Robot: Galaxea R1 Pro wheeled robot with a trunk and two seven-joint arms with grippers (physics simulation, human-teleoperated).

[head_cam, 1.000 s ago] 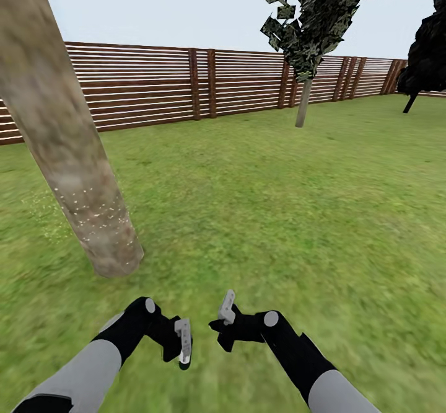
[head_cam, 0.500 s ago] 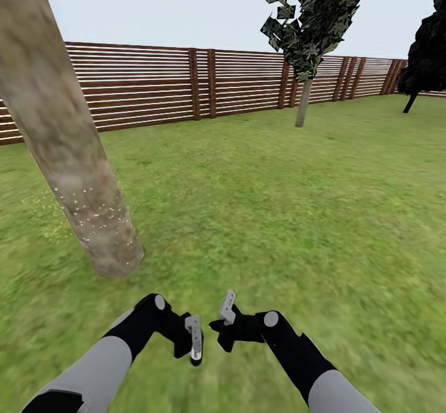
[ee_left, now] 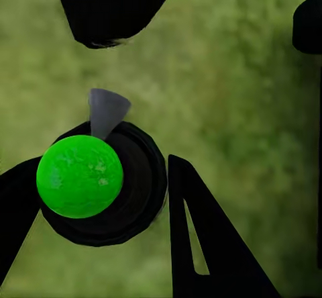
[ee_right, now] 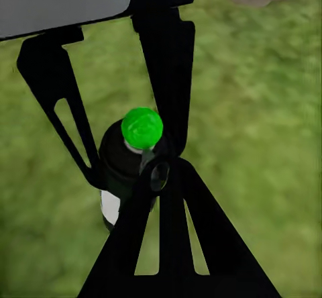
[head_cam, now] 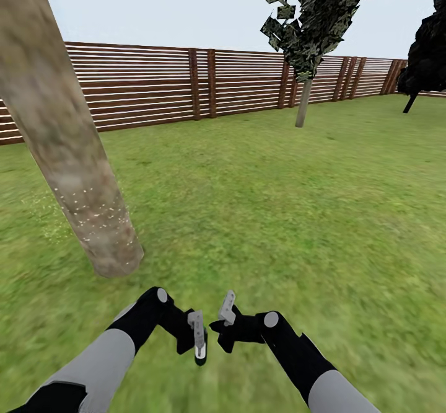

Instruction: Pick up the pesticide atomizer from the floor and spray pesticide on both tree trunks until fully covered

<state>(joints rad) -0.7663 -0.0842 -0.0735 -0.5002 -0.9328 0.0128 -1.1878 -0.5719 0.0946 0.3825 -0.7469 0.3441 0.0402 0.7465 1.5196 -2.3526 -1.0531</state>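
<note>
Your left gripper (ee_left: 94,204) has its fingers around the spray bottle (ee_left: 100,184) with the green cap, low over the grass (head_cam: 279,202). Your right gripper (head_cam: 226,317) is closed. The near tree trunk (head_cam: 68,152) stands left.

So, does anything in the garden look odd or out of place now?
Only one thing: pale specks dot the lower part of the thick mottled grey-brown tree trunk, and some lie on the green grass beside it. The black atomizer with the green cap sits in the left gripper; nothing looks spilled or broken.
</note>
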